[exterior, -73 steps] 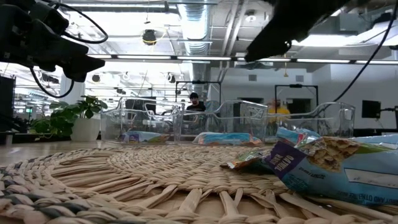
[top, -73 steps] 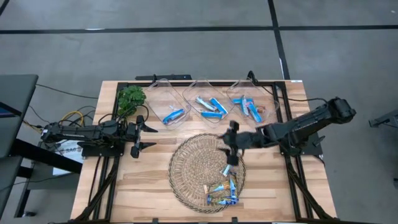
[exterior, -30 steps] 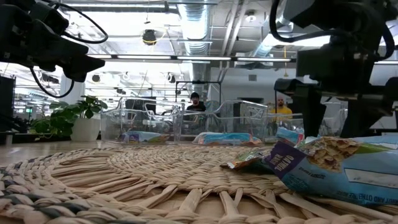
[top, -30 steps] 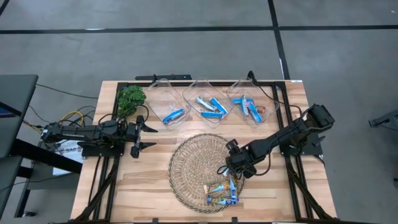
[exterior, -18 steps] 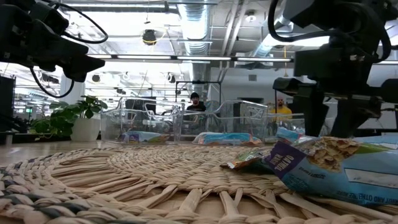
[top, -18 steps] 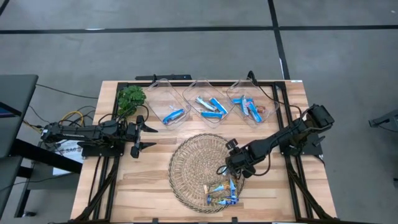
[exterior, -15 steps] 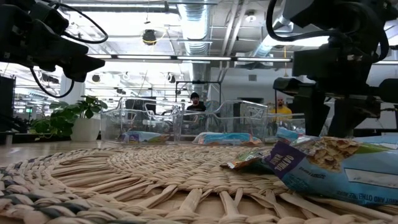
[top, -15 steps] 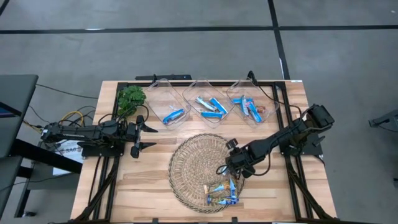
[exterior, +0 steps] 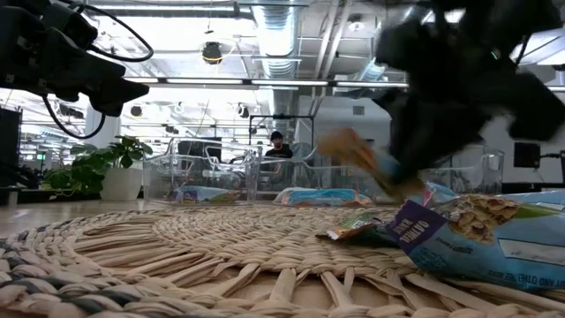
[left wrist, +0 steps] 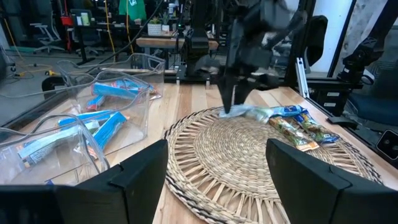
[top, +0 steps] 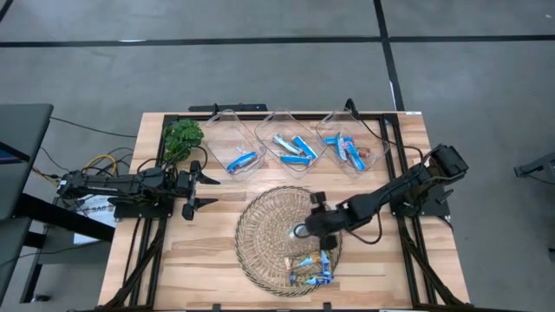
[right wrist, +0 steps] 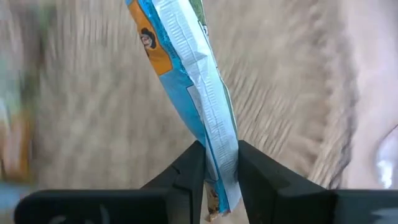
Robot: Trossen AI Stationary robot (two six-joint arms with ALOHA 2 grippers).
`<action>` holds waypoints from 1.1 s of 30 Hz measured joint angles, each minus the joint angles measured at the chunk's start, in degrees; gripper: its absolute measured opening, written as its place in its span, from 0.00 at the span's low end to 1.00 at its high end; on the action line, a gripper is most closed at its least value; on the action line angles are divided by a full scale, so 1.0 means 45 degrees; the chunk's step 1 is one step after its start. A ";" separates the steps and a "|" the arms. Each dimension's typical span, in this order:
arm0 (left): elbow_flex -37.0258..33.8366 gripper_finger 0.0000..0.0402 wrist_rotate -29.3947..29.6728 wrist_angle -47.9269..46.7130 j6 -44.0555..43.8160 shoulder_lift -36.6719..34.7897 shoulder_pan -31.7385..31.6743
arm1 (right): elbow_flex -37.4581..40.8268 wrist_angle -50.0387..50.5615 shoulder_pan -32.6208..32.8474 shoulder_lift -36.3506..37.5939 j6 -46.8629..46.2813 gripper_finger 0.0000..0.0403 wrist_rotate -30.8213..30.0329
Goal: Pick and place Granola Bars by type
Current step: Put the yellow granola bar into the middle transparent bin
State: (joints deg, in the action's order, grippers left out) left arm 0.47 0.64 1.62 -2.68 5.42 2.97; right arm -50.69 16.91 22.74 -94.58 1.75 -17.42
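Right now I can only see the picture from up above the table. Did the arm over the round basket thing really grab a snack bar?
Observer: Yes. The right wrist view shows the right gripper with its fingers shut on a light blue and white wrapped granola bar with an orange patch.
Operator: Is the other arm holding one too?
Observer: No. Its own camera shows the left gripper with the fingers wide apart and nothing between them, facing the round woven wicker tray.
Operator: Is anybody close by?
Observer: Not close. The low view shows a person far back in the room, beyond the clear plastic bins.
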 joint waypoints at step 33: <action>-0.0002 0.66 0.0000 0.0000 0.0000 0.0002 -0.0002 | -0.0296 -0.9033 -0.4795 0.0048 0.1673 0.19 -0.3050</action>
State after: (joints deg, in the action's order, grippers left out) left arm 0.46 0.64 1.62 -2.68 5.43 2.96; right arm -52.02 -23.74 1.17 -94.37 9.27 -31.14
